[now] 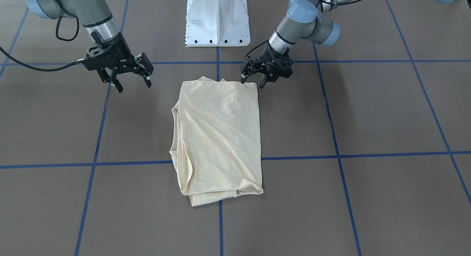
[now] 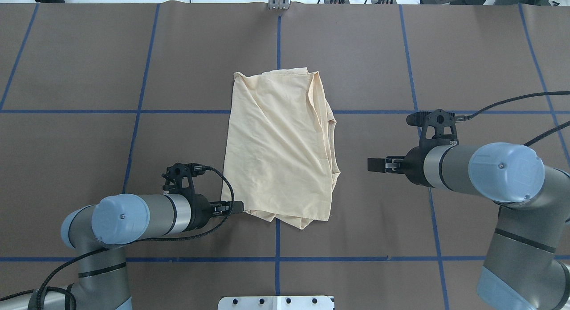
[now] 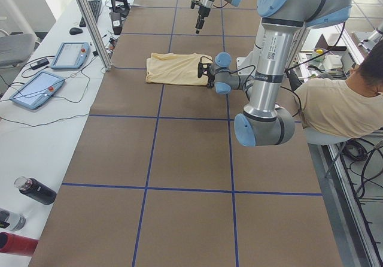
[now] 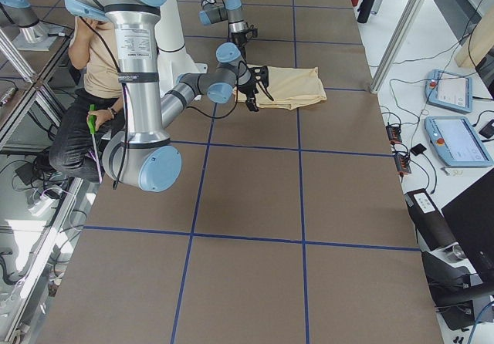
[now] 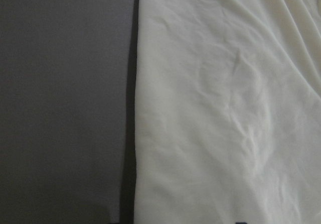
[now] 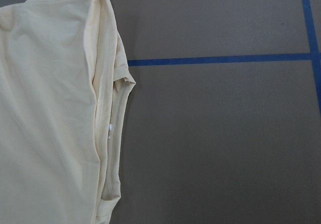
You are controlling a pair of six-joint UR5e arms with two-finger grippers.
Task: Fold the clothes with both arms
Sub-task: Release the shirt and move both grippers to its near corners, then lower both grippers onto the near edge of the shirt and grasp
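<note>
The cream-yellow shirt (image 1: pixel 219 138) lies folded into a long rectangle in the middle of the table (image 2: pixel 67 136), with its print hidden. Layered hems run along its right edge (image 6: pixel 108 108). My left gripper (image 1: pixel 252 82) is open and low at the shirt's near-left corner (image 2: pixel 249 210), one fingertip (image 1: pixel 243 79) at the cloth edge. The left wrist view shows only the shirt's straight edge (image 5: pixel 138 133) on the brown surface. My right gripper (image 1: pixel 134 86) hangs open above bare table, well to the right of the shirt (image 2: pixel 285 145), holding nothing.
The white pedestal base (image 1: pixel 217 18) stands at the robot's side of the table. Blue tape lines (image 2: pixel 278 56) grid the brown surface. A seated person (image 3: pixel 341 105) is beside the table. Tablets (image 3: pixel 36 90) and bottles (image 3: pixel 36 190) lie along the far side bench.
</note>
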